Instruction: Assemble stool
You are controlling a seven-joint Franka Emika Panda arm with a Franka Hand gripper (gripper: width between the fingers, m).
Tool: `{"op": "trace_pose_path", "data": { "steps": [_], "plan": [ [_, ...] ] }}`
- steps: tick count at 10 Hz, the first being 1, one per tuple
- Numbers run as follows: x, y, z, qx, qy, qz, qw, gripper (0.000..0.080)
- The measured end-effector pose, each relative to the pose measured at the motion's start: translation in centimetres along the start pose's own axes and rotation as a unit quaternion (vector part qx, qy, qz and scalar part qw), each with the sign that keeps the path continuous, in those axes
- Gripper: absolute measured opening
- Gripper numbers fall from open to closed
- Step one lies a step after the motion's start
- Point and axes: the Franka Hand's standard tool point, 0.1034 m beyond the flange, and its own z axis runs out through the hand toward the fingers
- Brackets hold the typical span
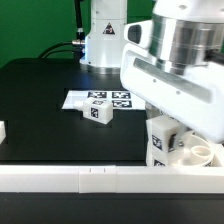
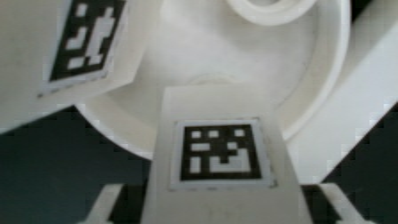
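Note:
In the wrist view my gripper [image 2: 222, 208] is shut on a white stool leg [image 2: 221, 125] with a square tag on its face. One finger [image 2: 111, 205] shows on each side of it. The leg points into the round white seat [image 2: 205, 55], beside a socket [image 2: 276, 8]. A second tagged leg [image 2: 86, 50] stands at the seat's rim. In the exterior view the arm's hand [image 1: 180, 95] hangs over the seat [image 1: 198, 155] at the right, with a tagged leg [image 1: 160, 140] under it. Another leg [image 1: 100, 113] lies loose on the black table.
The marker board [image 1: 85, 98] lies flat behind the loose leg. A long white border rail [image 1: 90, 178] runs along the table's front edge. The robot's base [image 1: 100, 40] stands at the back. A small white part [image 1: 3, 130] sits at the exterior view's left edge.

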Motion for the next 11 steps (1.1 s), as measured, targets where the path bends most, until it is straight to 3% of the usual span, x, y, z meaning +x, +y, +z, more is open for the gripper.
{"op": "trace_pose_path", "data": {
  "steps": [1,3,5,6,7,8,9,10,11],
  "plan": [
    [0.0,0.3,0.0,-0.002,0.002,0.041,0.999,0.0334],
    [-0.1,1.3,0.1,0.005,0.006,0.124,0.992,0.0334],
    [-0.2,1.2,0.1,0.005,0.006,0.112,0.994,0.0358],
    [0.0,1.1,-0.1,0.008,0.005,0.106,0.994,0.0536],
    [0.7,1.3,-1.6,0.022,-0.005,0.084,0.996,0.0536],
    [1.5,2.0,-3.5,0.031,-0.012,0.08,0.996,0.0627],
    [1.7,2.3,-4.9,0.034,-0.015,0.081,0.996,0.0643],
    [1.3,2.6,-4.9,0.021,-0.025,0.086,0.996,0.0648],
    [1.3,2.6,-4.7,0.019,-0.025,0.083,0.996,0.0648]
  ]
}}
